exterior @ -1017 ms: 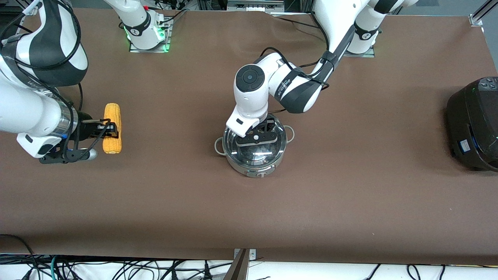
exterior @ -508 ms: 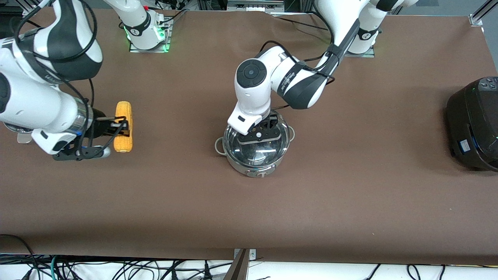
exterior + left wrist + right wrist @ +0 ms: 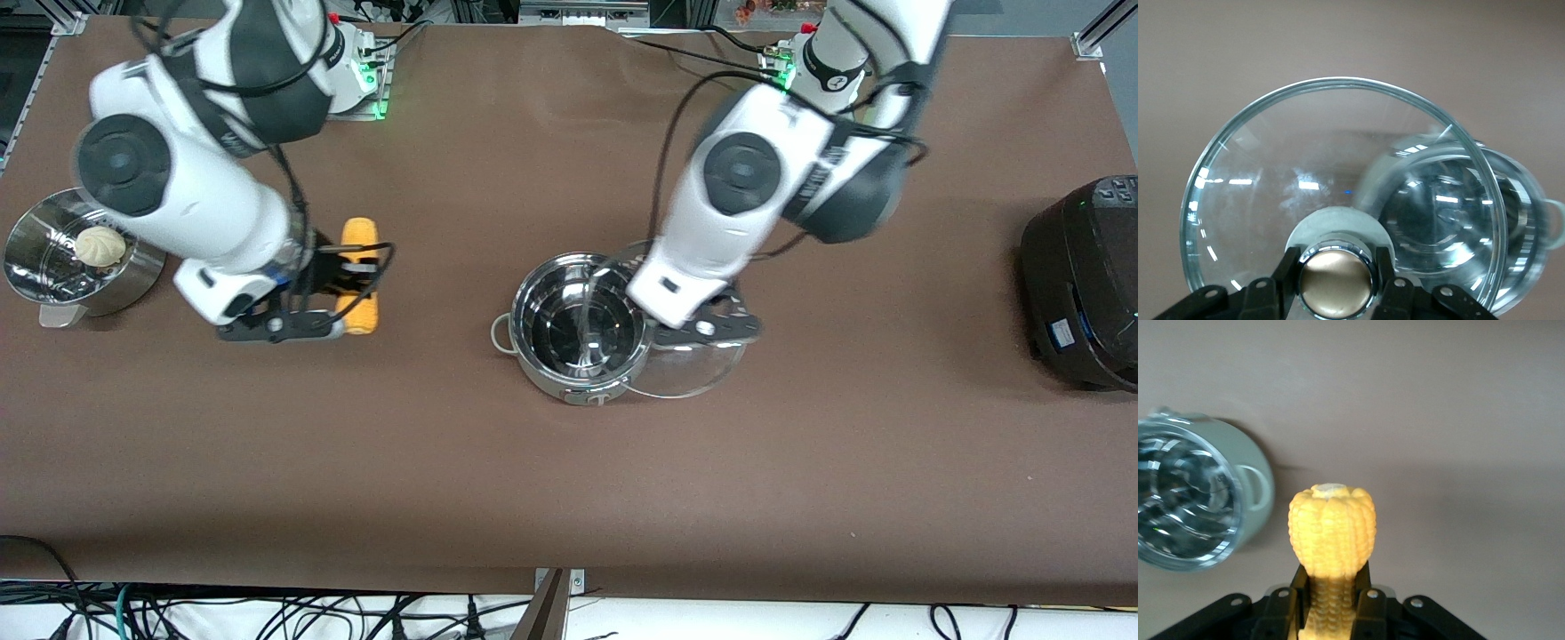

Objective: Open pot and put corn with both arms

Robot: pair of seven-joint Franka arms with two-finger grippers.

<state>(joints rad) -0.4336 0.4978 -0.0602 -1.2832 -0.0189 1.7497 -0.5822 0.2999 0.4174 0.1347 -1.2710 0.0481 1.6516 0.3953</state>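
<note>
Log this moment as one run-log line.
left gripper: shut on glass lid, beside open pot | right gripper: shut on corn cob, airborne | corn not in pot

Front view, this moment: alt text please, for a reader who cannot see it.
The left gripper holds the glass lid by its knob, lifted off and partly overhanging the open steel pot at mid-table. The right gripper holds the corn above the table toward the right arm's end, beside a steamer bowl with a white bun. A black cooker sits at the left arm's end.

We see a brown table [image 3: 569,498], cables [image 3: 267,618] tangled below its near edge, green lights [image 3: 378,111] at its top edge.
</note>
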